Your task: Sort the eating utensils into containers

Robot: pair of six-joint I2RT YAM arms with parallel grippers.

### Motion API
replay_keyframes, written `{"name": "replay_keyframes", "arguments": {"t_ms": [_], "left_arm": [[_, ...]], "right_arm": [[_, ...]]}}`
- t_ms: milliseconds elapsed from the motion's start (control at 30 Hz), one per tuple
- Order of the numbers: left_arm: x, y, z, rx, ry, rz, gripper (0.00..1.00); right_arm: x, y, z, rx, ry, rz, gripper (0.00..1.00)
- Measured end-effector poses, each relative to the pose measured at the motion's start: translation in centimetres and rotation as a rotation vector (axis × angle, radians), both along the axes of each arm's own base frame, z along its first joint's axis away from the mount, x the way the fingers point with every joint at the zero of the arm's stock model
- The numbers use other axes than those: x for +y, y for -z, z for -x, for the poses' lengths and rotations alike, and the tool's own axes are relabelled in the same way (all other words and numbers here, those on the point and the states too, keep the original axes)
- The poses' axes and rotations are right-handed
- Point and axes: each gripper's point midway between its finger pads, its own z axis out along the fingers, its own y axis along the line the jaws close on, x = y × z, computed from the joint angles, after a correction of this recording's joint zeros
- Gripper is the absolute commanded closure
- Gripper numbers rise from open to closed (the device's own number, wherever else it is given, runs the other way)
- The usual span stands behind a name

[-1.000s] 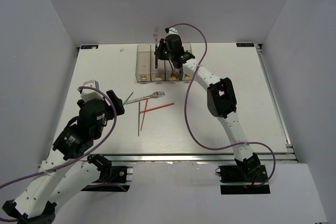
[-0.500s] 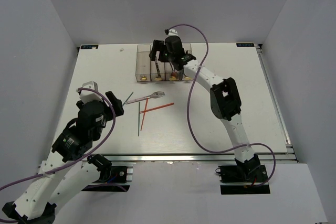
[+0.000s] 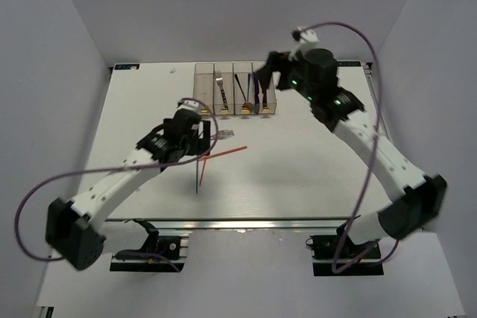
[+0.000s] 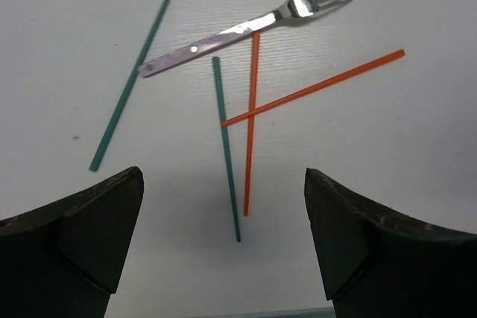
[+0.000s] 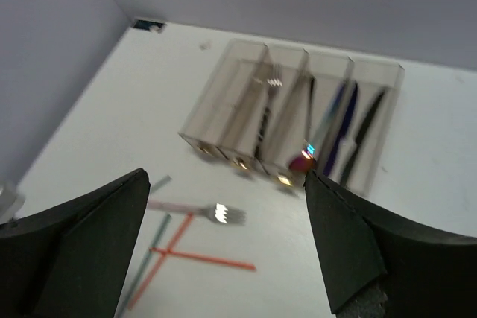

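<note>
Top external camera is looking down from above and behind the arm bases, taking in the whole table. Left wrist camera is pointing down at a slant, hanging close over the loose fork and chopsticks left of centre. Right wrist camera is riding high on the right, facing down toward the far left corner and catching the containers. All three are sharing the fork and chopsticks; top and right wrist are sharing the containers.

A white table carries a row of four clear bins at its far side. Nearer lie a silver fork, two crossed red chopsticks and two teal chopsticks.
</note>
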Motion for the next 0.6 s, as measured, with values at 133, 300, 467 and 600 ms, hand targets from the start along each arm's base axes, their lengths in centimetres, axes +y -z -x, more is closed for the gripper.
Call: {"name": "replay_keyframes", "arguments": {"t_ms": [133,300,467,600], "left_arm": [[-3.0,3.5,-2.8,0.124,0.142,-0.108,0.02],[-5.6,4.7,-7.6,0.159,0.311,-0.224,0.09],[-5.3,5.2,-10.3,0.16,0.465,-0.278,0.13],[-4.6,5.5,-12.2,0.166,0.563,-0.288,0.21]], "right_arm": [[-7.4,5.9,5.1,0.076,0.043,0.069,0.11],[-8.3,15.3,12.2,0.238,-0.11,0.115,0.11],[-7.6,17.7,15.4,0.293,-0.222,0.096,0.11],[-7.1,17.0,16.6,0.275,-0.282,0.069,0.11]]}}
